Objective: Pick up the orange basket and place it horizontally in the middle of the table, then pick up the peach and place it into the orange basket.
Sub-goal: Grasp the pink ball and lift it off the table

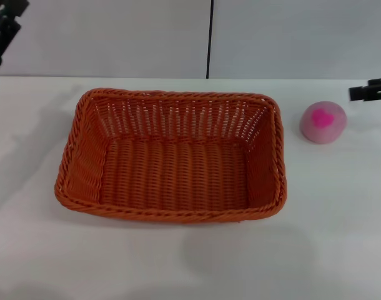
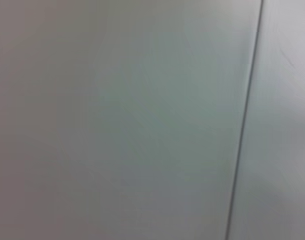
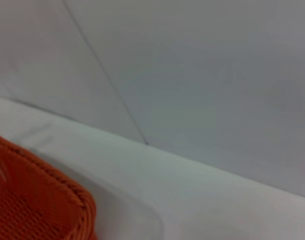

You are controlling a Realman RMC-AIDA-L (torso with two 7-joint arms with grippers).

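Note:
The orange basket (image 1: 172,156) lies lengthwise across the middle of the white table (image 1: 340,219), empty, its braided rim facing up. A corner of the basket (image 3: 37,200) also shows in the right wrist view. The peach (image 1: 323,122), pale pink with a magenta heart blotch, rests on the table to the basket's right, apart from it. My right gripper (image 1: 370,90) pokes in from the right edge, just beyond and right of the peach. My left gripper (image 1: 4,28) is raised at the top left corner, far from both things.
A grey wall with a dark vertical seam (image 1: 210,37) stands behind the table's far edge. The left wrist view shows only that wall and seam (image 2: 245,120). Bare tabletop lies in front of the basket and to its left.

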